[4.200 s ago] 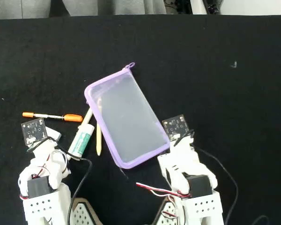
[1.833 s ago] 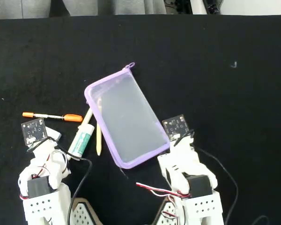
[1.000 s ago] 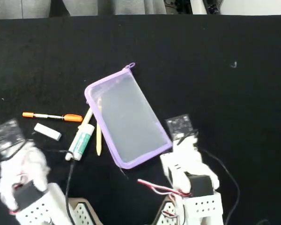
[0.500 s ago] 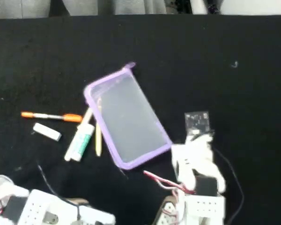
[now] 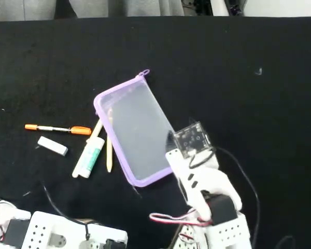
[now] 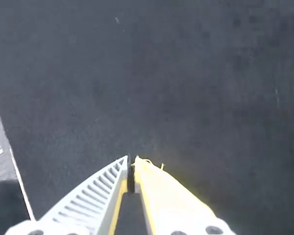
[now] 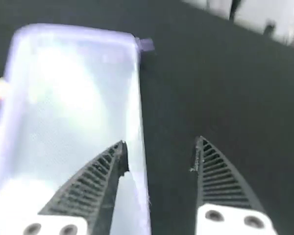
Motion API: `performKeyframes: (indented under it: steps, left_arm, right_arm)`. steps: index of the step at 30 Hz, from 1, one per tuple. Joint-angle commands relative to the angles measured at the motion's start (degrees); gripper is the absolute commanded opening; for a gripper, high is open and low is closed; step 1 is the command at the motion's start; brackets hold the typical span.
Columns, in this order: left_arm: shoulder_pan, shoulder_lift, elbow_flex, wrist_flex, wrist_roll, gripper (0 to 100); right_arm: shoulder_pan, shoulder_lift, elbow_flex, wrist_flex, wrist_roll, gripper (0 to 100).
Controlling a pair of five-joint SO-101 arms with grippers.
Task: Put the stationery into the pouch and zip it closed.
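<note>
Progress: barely begun, I judge; 4 items lie outside the pouch: orange pen, eraser, glue stick, pencil.
Left to do: load all 4, then zip.
Pouch: flat, mid-table.
Right gripper: spread, straddling the pouch's long edge.
Left gripper: pressed together over bare table.

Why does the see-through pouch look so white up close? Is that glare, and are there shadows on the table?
Right wrist view: likely glare, light bouncing off the pouch in pale patches on its clear face. High view: the same face has a softer, milky sheen, and the black table shows no distinct shadows. Left wrist view: the table looks dull grey, without bright spots.
</note>
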Motion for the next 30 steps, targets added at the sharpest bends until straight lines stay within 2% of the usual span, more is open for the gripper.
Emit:
performKeyframes:
  steps: [1,4,7,11,18,23,26,30]
  left_arm:
    - [-0.5,0.0,1.3,1.1,-1.6,3]
    - [-0.6,0.0,1.3,1.1,-1.6,3]
    - [-0.6,0.0,1.3,1.1,-1.6,3]
    - [-0.6,0.0,1.3,1.2,-1.6,3]
    - [-0.6,0.0,1.3,1.5,-1.6,3]
    - [-0.6,0.0,1.3,1.6,-1.6,3]
    - [-0.6,0.0,1.3,1.6,-1.6,3]
    - [-0.6,0.0,1.3,1.6,-1.6,3]
  right_arm:
    - [-6.9,-3.2,-8.4,-1.2,1.0,22.2]
    - [-13.8,1.6,-12.3,-1.6,3.8,22.2]
    - [-18.1,13.1,-16.8,-4.8,2.6,22.2]
    - [-21.6,35.8,-29.1,-8.5,2.5,22.2]
    - [-22.2,82.7,-63.3,-7.6,2.3,22.2]
    - [-27.7,113.2,-89.9,2.5,2.4,22.2]
    - [-31.0,126.5,-104.0,11.6,2.2,22.2]
    - [-31.4,141.1,-119.6,18.7,2.1,22.2]
